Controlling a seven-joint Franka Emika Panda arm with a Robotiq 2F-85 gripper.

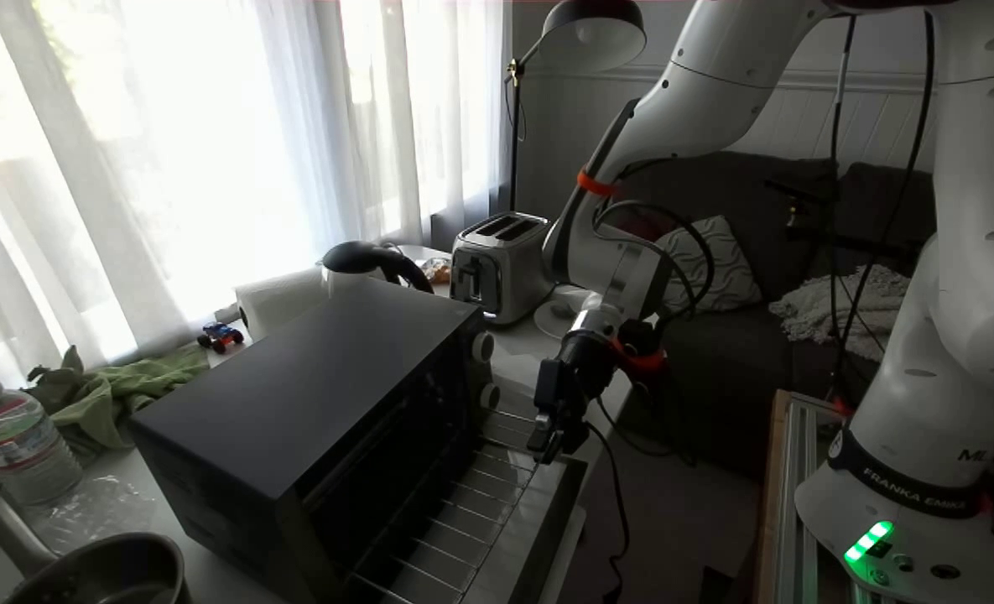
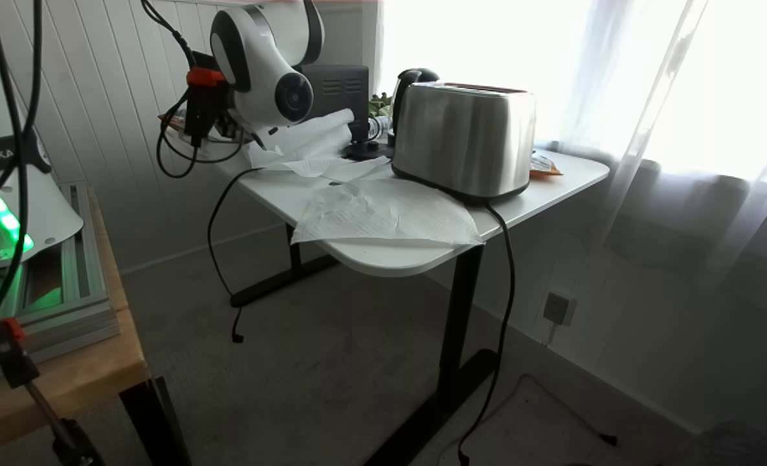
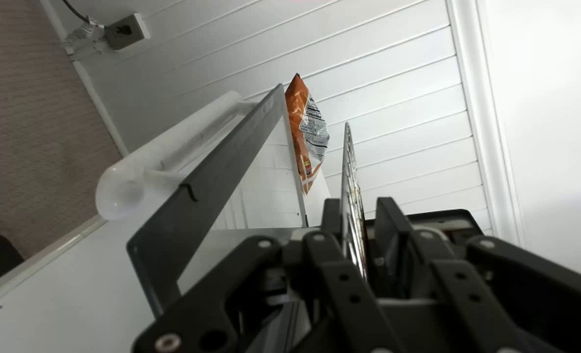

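One wire rack (image 3: 351,181) juts from the front of the toaster oven (image 1: 304,369), over the lowered door (image 1: 533,520), one front corner lying at the hand (image 3: 359,211). The fingers stand a modest gap apart with the rack's edge between them; it runs close along one finger while space shows beside the other, so it does not look pinched, though whether they touch cannot be told. The rack should be light and stiff, its smooth metal rods apt to slip or twist in a loose hold. The middle of its front bar seems the steadier place to take it, as a corner hold could let the far end sag; the door looks like glass, so probably wants a gentle touch. Past the door, in the wrist view, lies an orange snack bag (image 3: 301,127). In both exterior views a silver toaster (image 2: 464,139) stands on the bench (image 2: 383,257).
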